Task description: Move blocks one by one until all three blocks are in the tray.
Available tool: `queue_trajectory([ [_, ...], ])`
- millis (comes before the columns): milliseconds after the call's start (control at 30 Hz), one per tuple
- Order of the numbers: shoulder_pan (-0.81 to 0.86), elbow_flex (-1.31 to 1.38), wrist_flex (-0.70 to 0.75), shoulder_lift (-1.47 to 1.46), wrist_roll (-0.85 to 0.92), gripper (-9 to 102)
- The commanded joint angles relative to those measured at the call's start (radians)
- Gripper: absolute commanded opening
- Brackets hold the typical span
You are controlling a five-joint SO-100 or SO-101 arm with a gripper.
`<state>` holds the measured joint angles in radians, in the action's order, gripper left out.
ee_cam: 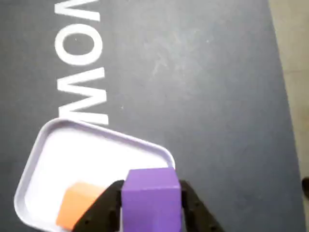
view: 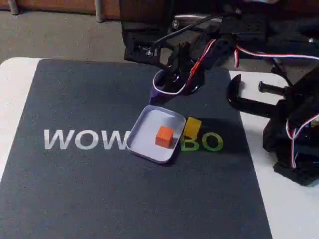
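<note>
A purple block [ee_cam: 152, 198] is held between the black fingers [ee_cam: 107, 205] of my gripper [ee_cam: 152, 212], which is shut on it. In the fixed view the gripper [view: 165, 87] hangs with the purple block [view: 156, 92] just above and behind the tray's far edge. The pale tray [view: 144, 144] lies mid-mat with an orange block [view: 164, 136] inside it. The wrist view shows the tray's rim [ee_cam: 106, 133] and the orange block [ee_cam: 76, 205] below the gripper. A yellow block [view: 192, 128] stands on the mat, touching or nearly touching the tray's right side.
The dark mat [view: 79, 189] with white "WOW" lettering [view: 84, 139] covers most of the white table [view: 10, 89]. A black clamp [view: 240, 99] and the arm's base [view: 294, 144] stand at the right. Open mat lies left of and in front of the tray.
</note>
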<state>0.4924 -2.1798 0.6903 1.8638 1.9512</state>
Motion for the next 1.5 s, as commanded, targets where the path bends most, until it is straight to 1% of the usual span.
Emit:
queue_trajectory([
  [0, 0.003, 0.021, -0.025, 0.002, 0.008, 8],
  [100, 0.011, 0.021, -0.026, -0.003, 0.015, 12],
  [233, 0.015, 0.021, -0.026, -0.003, 0.023, 13],
  [533, 0.017, 0.02, -0.011, 0.054, 0.021, 14],
  [633, 0.017, 0.035, 0.074, 0.141, 0.018, 14],
  [767, 0.009, 0.044, 0.255, 0.305, 0.026, 14],
  [900, -0.006, 0.034, 0.396, 0.431, 0.029, 14],
  [1100, 0.011, -0.057, 0.48, 0.557, 0.055, 14],
  [1200, 0.058, -0.071, 0.566, 0.578, 0.084, 14],
  [1300, 0.117, -0.094, 0.66, 0.646, 0.138, 14],
  [1467, 0.218, -0.232, 0.681, 0.793, 0.281, 14],
])
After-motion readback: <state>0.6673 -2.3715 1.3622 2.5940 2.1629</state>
